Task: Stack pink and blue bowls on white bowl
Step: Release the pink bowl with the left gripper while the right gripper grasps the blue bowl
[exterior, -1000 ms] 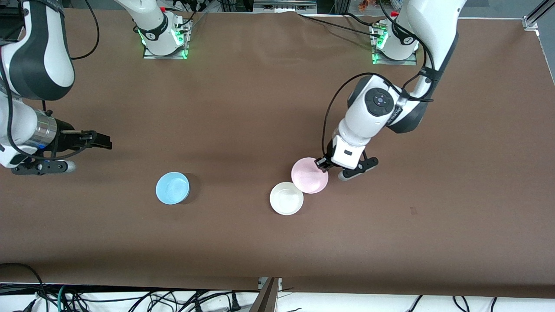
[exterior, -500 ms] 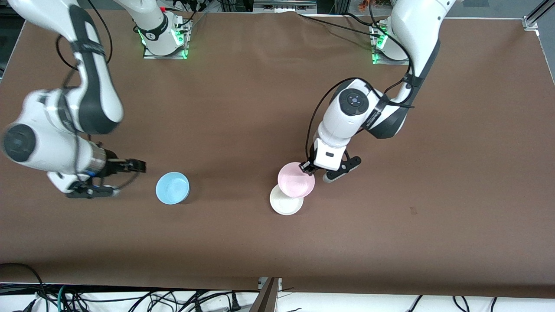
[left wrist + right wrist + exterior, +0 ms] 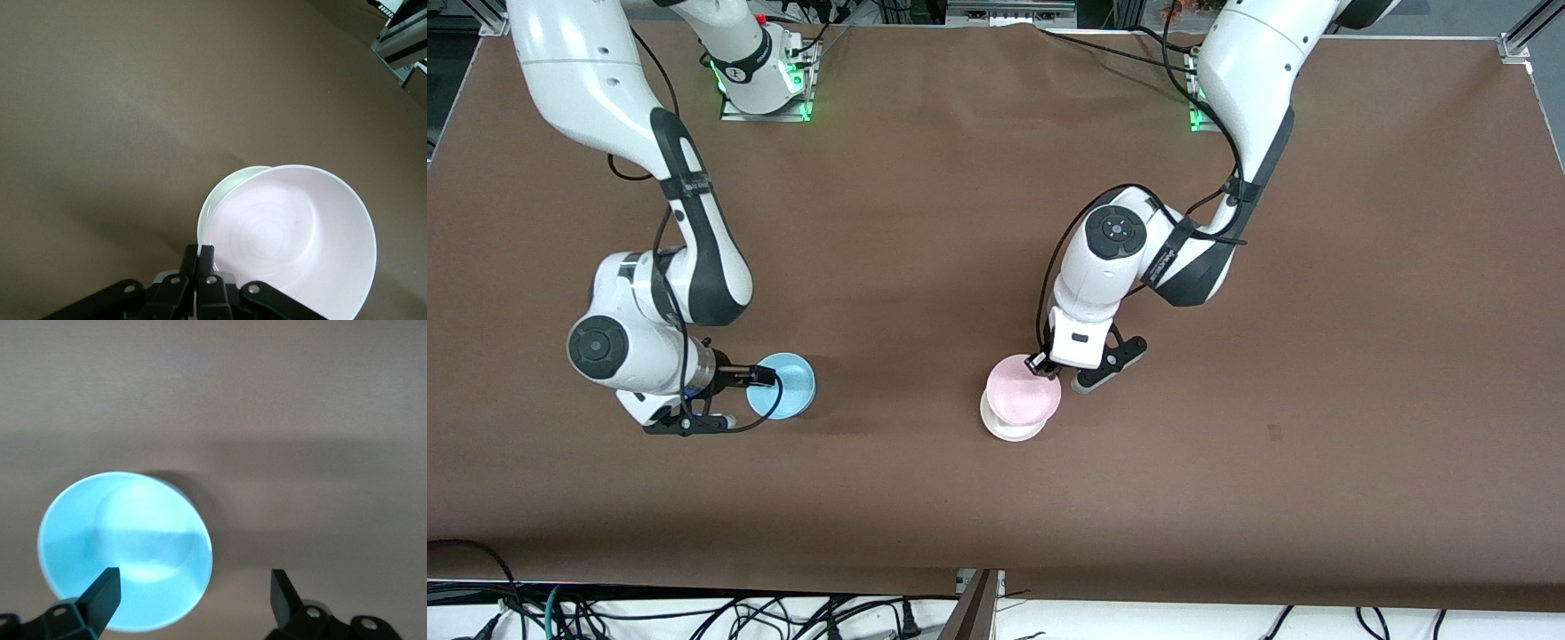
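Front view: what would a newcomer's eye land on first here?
The left gripper, shut on the rim of the pink bowl, holds it over the white bowl, almost covering it. Toward the right arm's end of the table, the right gripper hangs open at the edge of the blue bowl.

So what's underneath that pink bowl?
The white bowl sits under the pink bowl, which the left claw holds by its rim. Only a white edge shows; the rest is covered.
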Controlling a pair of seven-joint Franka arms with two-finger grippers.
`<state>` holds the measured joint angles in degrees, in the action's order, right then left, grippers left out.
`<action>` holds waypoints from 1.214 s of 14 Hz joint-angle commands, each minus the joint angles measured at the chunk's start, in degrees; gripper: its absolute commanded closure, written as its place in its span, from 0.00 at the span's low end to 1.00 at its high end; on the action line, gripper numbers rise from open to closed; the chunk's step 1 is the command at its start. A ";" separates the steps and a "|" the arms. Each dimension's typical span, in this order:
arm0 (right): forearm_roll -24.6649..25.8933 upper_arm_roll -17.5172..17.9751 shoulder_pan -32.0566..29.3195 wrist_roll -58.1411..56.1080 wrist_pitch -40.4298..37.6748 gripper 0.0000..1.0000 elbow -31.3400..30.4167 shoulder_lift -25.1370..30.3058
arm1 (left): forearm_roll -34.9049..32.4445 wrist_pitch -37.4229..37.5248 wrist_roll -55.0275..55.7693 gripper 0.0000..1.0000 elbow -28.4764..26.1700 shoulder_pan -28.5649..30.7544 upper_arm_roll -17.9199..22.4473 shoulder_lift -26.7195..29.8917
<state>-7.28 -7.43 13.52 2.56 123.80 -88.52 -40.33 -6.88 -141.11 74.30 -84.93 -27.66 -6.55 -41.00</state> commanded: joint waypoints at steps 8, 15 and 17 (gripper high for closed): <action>-3.44 0.04 -0.78 -0.45 1.27 0.47 -0.16 -1.60 | -1.56 1.36 4.01 1.00 7.58 -1.61 1.36 -5.85; -3.88 0.04 -0.95 -0.62 1.27 0.89 -0.25 -1.60 | -1.64 1.36 4.19 1.00 7.58 -2.31 1.54 -6.81; -4.05 0.04 -0.95 -0.54 1.27 0.99 -0.25 -1.60 | -1.64 1.36 4.19 1.00 7.58 -2.40 1.63 -7.08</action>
<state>-10.25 -7.51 12.86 2.54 124.86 -88.55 -42.11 -6.88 -140.81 76.96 -79.57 -29.11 -5.84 -46.80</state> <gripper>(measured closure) 0.925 0.974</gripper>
